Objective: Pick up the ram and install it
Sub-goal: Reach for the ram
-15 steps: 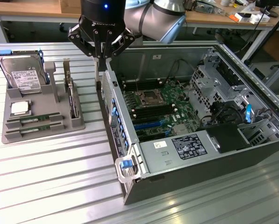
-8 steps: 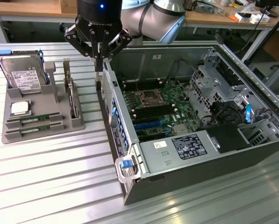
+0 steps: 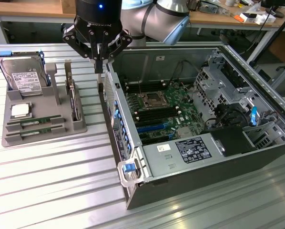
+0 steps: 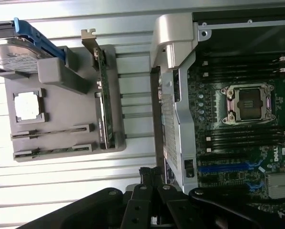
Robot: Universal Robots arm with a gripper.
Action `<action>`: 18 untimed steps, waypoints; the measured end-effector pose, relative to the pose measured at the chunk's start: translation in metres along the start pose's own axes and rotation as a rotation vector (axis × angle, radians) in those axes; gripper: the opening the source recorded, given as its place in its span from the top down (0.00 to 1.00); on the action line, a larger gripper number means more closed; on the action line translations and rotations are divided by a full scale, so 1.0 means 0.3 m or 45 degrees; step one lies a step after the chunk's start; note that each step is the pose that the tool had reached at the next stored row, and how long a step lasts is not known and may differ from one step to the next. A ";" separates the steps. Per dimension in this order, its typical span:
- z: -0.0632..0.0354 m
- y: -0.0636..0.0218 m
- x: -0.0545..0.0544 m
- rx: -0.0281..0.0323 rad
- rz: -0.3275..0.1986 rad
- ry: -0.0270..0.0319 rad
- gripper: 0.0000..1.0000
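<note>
Two ram sticks stand on their long edges in a gray tray, one just beside the other. They are thin and green. Each one sits in its own long groove at the front of the tray.

A silver hard drive with a white label leans at the back of the same tray. A square silver CPU chip rests between the hard drive and the ram sticks. A green card stands up on its edge along the side of the tray that is near the computer.

The tray sits on a ribbed metal table. Just beside it is an open computer case. Inside you can see the green motherboard. It has a square CPU socket, and long black memory slots run beside that.

The black gripper hangs up high and points down. It is over the edge of the case wall, by the gap between the tray and the case. Its two fingers are pressed together. The gripper is near the standing card and the case wall. It is apart from the ram sticks and does not touch them.
</note>
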State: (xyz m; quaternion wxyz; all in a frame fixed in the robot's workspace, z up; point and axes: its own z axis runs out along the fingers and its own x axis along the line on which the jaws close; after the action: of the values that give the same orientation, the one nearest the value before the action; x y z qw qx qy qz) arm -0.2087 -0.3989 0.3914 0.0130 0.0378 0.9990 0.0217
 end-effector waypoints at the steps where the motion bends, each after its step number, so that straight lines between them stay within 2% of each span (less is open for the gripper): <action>1: 0.000 0.000 0.001 0.0000 0.000 0.0000 0.89; 18: 0.001 -0.003 0.037 0.0000 0.000 -0.0001 0.89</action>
State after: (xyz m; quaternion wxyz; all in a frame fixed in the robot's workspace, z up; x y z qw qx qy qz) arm -0.2197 -0.3989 0.3909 0.0131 0.0379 0.9990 0.0217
